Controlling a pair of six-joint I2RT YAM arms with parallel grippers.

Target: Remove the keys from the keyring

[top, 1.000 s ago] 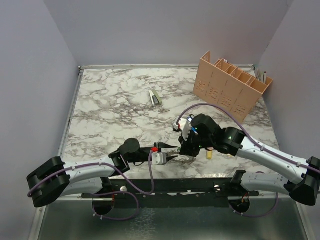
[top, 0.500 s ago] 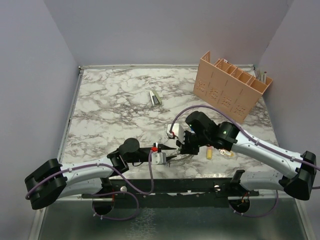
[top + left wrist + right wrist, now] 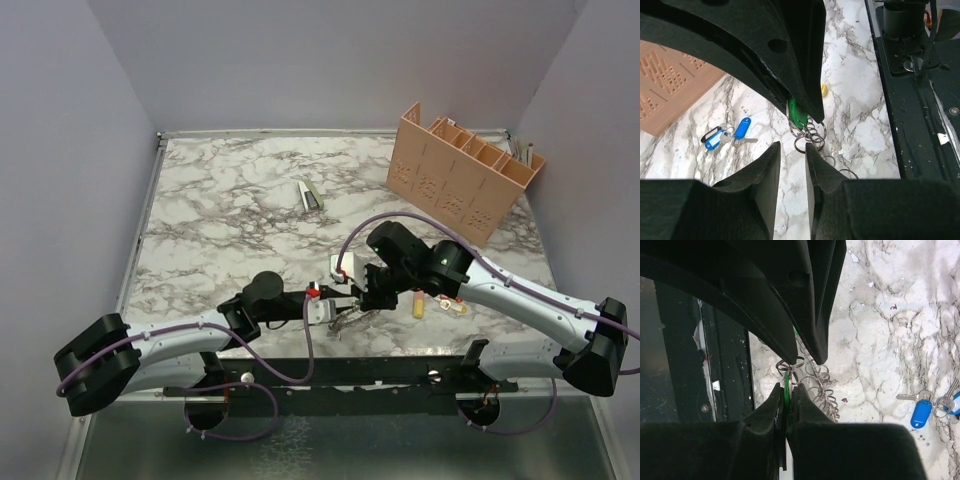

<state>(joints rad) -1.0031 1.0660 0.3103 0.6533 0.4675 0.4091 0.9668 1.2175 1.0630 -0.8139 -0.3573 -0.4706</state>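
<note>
Green key mostly hidden between fingers

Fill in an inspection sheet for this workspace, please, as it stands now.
Surface: marble table, patterned top.
Job's things: keyring hangs in coils below the green-tagged key; blue-tagged keys lie apart from it on the table.
Clutter: yellow item; green-and-white object; tan rack at the far right.
Tools: right tool shut on the green-tagged key; left tool narrowly open beside the keyring.
Cables: purple cables loop along both arms.
Surroundings: grey walls.
</note>
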